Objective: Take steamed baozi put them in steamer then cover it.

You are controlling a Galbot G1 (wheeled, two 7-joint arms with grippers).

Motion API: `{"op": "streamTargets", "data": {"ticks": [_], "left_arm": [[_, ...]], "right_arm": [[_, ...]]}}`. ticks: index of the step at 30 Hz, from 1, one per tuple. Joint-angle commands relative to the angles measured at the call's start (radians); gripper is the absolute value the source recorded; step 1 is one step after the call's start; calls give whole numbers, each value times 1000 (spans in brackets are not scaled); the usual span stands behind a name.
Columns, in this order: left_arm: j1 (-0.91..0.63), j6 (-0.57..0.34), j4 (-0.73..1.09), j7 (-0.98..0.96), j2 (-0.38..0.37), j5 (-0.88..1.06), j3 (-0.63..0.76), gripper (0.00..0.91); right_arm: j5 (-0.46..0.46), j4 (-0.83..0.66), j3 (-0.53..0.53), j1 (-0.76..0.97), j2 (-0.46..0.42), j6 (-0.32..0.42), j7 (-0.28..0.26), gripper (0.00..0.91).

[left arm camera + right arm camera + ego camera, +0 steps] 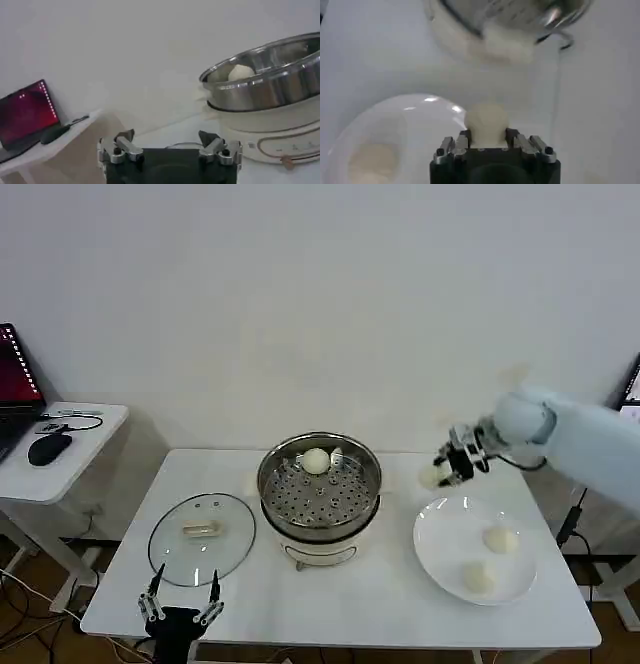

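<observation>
White desk (380,604) carries the steamer (320,484) at centre, one baozi (316,461) already inside. A second baozi (435,475) is clamped in the right gripper (446,471), raised between plate (440,559) and steamer. Left gripper (181,604) is parked open at the near edge beside the cover (201,538). Risk: bun squashed or slipping during transfer.

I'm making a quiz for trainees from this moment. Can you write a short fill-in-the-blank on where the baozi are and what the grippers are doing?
1. The steamer holds ____ baozi.
2. The right gripper is shut on a ____.
3. The plate holds ____ baozi.
4. The cover lies on the table, to the steamer's ____.

Missing words: one; baozi; two; left
</observation>
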Motion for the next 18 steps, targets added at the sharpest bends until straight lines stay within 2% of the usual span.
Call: {"op": "streamTargets", "data": {"ticks": [1,3,4,5,8,13,18], "left_arm": [[-1,0,-6,-1,-1,-12,-11,907],[1,0,-7,-1,-4,-11,-13,907],[2,0,-7,-1,-5,-11,-15,907],[4,0,-9,-2,-6,-11,-16,907],[8,0,-15,-2,-6,-9,-20,907],[15,-3,-27,-7,-10,-10,-25,907],[17,-9,-27,-14,-9,-11,-26,907]], "right_arm": [[214,-21,-66,189,303,-73,36,474],[242,-66,-58,170,398,-86,47,474],[248,-73,-57,163,414,-92,53,474],[275,-106,-57,148,490,-105,66,474],[327,-144,-67,115,581,-139,92,474],[381,-217,-107,61,688,-184,114,474],[426,-288,-145,7,747,-237,134,474]]}}
